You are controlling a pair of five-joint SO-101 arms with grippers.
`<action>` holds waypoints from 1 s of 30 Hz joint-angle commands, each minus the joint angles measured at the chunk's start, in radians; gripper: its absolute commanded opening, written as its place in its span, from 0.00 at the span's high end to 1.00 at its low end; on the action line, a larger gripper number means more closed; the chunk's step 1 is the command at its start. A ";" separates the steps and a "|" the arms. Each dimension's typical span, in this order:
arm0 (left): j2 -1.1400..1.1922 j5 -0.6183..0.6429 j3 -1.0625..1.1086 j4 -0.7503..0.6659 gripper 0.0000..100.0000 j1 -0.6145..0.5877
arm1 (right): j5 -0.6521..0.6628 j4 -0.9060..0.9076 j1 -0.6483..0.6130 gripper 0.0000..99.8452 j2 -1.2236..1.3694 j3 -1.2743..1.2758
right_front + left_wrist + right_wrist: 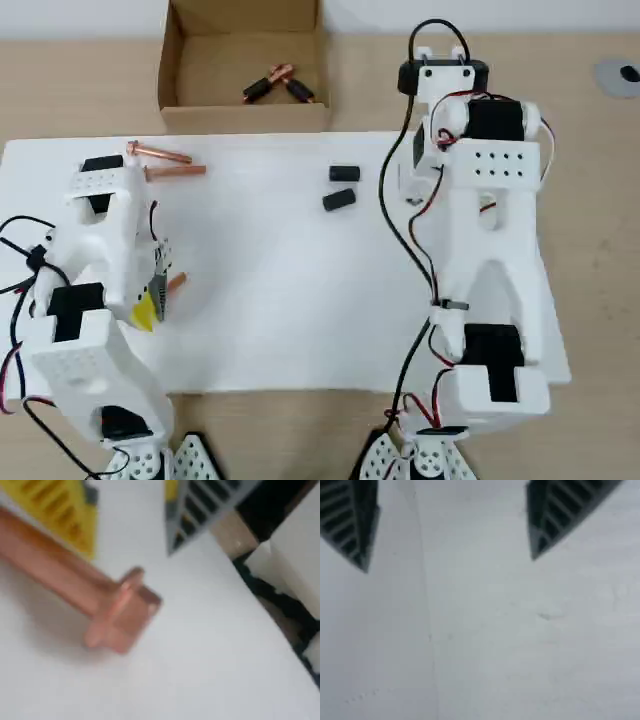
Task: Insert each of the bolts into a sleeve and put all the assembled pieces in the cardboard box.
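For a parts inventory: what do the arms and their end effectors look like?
The left arm and right arm have white shells, black motors and red and black cables. The left end effector has one yellow ribbed finger, one grey; the right end effector has two dark ribbed ones.

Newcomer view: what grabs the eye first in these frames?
The left gripper hangs open, low over a copper bolt lying on the left side of the white sheet. Two more bolts lie near the sheet's far left corner, and two black sleeves sit mid-sheet. The cardboard box beyond the sheet already holds assembled pieces.
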 commanded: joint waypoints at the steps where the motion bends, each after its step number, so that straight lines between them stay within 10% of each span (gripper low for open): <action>1: -0.002 0.046 -0.017 -0.041 1.00 0.002 | 0.003 -0.012 -0.015 0.75 -0.053 -0.004; 13: -0.013 -0.035 -0.078 -0.101 0.99 0.000 | 0.008 -0.009 -0.010 0.75 -0.059 -0.004; 24: -0.013 -0.937 -0.371 -0.103 0.99 -0.095 | 0.008 -0.009 -0.010 0.75 -0.058 -0.004; 30: -0.025 -1.056 -0.423 0.014 0.99 -0.115 | 0.008 -0.012 -0.010 0.75 -0.053 0.001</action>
